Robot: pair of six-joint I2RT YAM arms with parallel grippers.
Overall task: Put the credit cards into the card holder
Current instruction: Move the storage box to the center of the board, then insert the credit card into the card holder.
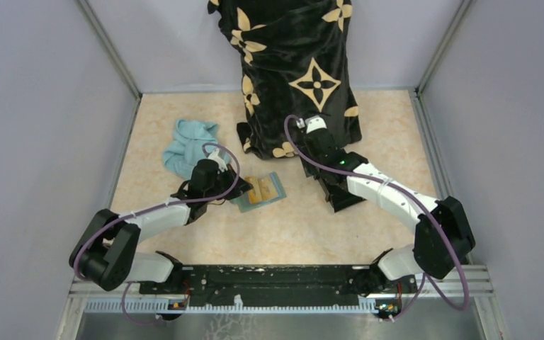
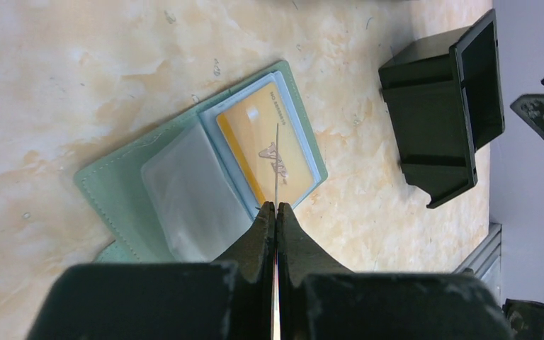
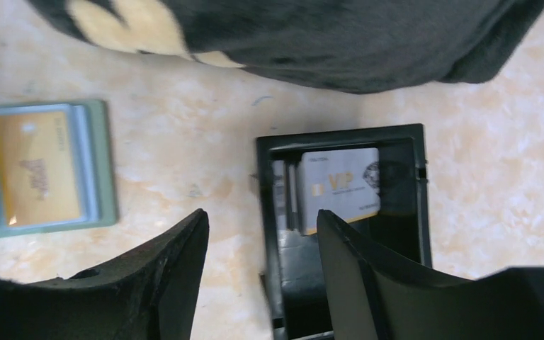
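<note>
Your left gripper [image 2: 276, 212] pinches a credit card [image 2: 276, 163] edge-on at centre frame, over the open card holder [image 2: 106, 188], likely lined up for slotting. Lower centre, your right gripper [image 3: 262, 216] gapes above the black box [image 3: 416, 191] holding a silvery card [image 3: 340, 188].

Sage-green card holder [image 2: 111, 183] with a tan-orange card [image 2: 265, 142] inside, on a beige marbled table [image 1: 290, 234]. Black box [image 2: 425, 120] containing a pale card [image 3: 340, 188], seemingly silver with gold lettering. Black cloth [image 1: 290, 64] patterned with tan flowers. Light blue cloth [image 1: 184, 145].
</note>
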